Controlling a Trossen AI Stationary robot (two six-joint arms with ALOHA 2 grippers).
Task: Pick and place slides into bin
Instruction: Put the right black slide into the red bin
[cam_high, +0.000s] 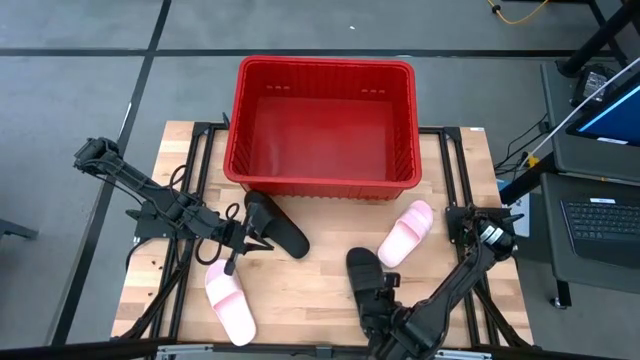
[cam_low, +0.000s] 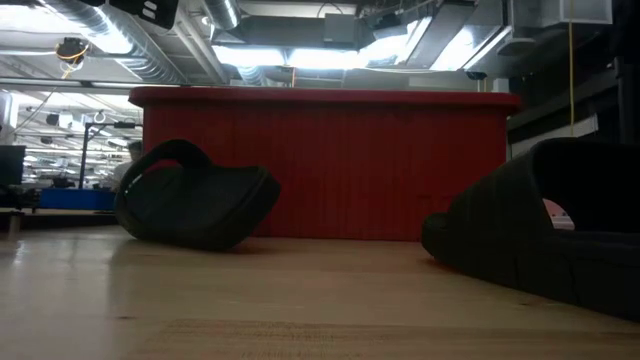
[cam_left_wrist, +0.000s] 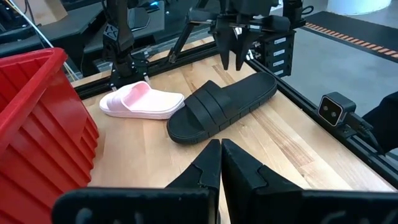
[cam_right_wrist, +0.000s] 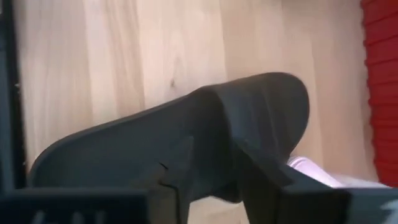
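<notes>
You have four slides on the wooden table (cam_high: 320, 290), all outside the red bin (cam_high: 325, 125), which stands at the table's far edge and looks empty from above. One black slide (cam_high: 276, 224) lies just in front of the bin's near left corner. The other black slide (cam_high: 372, 282) lies near the front edge, right of centre. One pink slide (cam_high: 406, 233) sits between that black one and the bin's near right corner; the other pink slide (cam_high: 230, 302) lies at the front left.

From overhead, you see the right gripper (cam_high: 385, 318) over the near end of the front black slide, but not how its fingers stand. The right wrist view settles that: the two fingers (cam_right_wrist: 264, 174) are spread apart and hover above the slide. That view also catches the bin's wall at one edge and a bit of pink beyond the black slide.

The left gripper (cam_high: 238, 243) hovers between the left black slide and the front-left pink one, holding nothing. In the left wrist view its fingertips (cam_left_wrist: 211, 163) are pressed together, and across the table it shows you the right gripper (cam_left_wrist: 233, 53) poised over the far black slide with the pink one beside it.

The low view gives you what none of the others do: both black slides resting on the wood, the bin's wall behind them.
</notes>
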